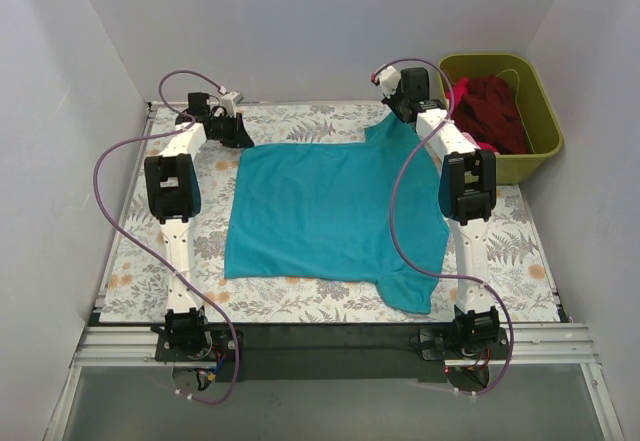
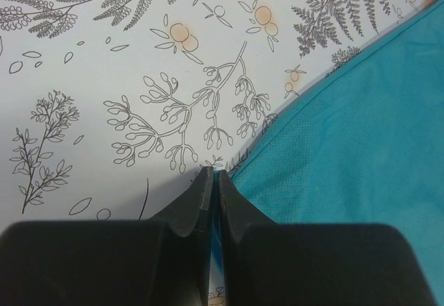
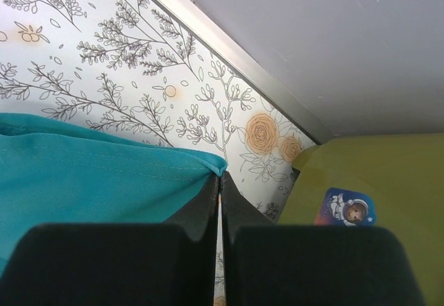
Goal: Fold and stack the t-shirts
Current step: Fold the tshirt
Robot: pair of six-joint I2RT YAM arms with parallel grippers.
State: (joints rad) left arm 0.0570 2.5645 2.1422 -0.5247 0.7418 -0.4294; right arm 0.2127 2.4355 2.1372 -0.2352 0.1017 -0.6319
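Observation:
A teal t-shirt [image 1: 330, 211] lies spread flat on the flower-patterned table [image 1: 290, 126], with one sleeve hanging toward the near right. At the shirt's far left corner my left gripper [image 1: 240, 136] is shut, and in the left wrist view a strip of the teal cloth [image 2: 347, 146] shows between the fingers of that gripper [image 2: 215, 174]. My right gripper [image 1: 397, 113] holds the far right corner. In the right wrist view its jaws [image 3: 220, 175] are shut on the hemmed tip of the teal cloth [image 3: 90, 174]. A dark maroon t-shirt [image 1: 495, 111] lies bunched in the bin.
An olive-green bin [image 1: 545, 131] stands at the back right, right beside the right gripper. Its wall [image 3: 374, 174] carries a small astronaut sticker [image 3: 347, 207]. White walls close in the table on the left, back and right. A metal rail [image 1: 330, 346] runs along the near edge.

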